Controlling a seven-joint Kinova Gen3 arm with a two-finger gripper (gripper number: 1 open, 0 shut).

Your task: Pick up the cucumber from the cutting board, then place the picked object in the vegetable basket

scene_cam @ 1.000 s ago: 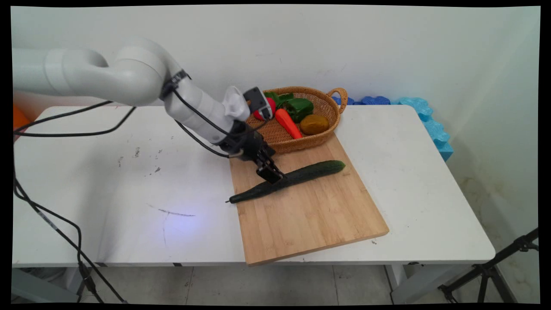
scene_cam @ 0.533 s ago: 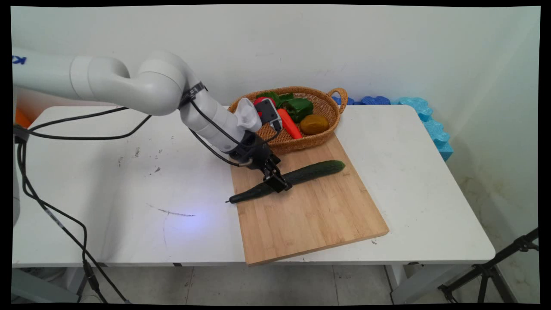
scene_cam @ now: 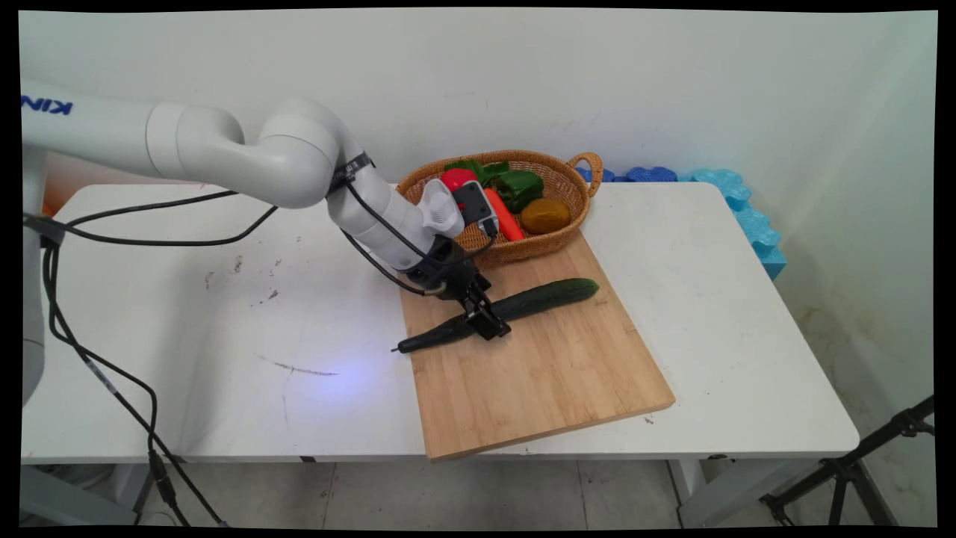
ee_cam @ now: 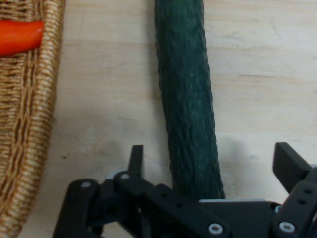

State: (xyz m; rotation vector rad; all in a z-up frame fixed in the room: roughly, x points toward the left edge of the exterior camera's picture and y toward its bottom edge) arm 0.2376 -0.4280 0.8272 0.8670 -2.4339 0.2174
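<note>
Your gripper (ee_cam: 205, 163) stood wide open astride the cucumber (ee_cam: 185, 99) at frame centre, gripping nothing, on the cutting board (scene_cam: 538, 373), basket (scene_cam: 556, 239) just above

Robot lab test bench

A scuffed white table (scene_cam: 187, 314) is set against a bare wall (scene_cam: 672, 82); beside the table, a tripod leg (scene_cam: 859, 463) is seen.

Basket (scene_cam: 523, 246) crowds the cucumber's (scene_cam: 538, 297) far side; near board (scene_cam: 538, 381) lies bare.
</note>
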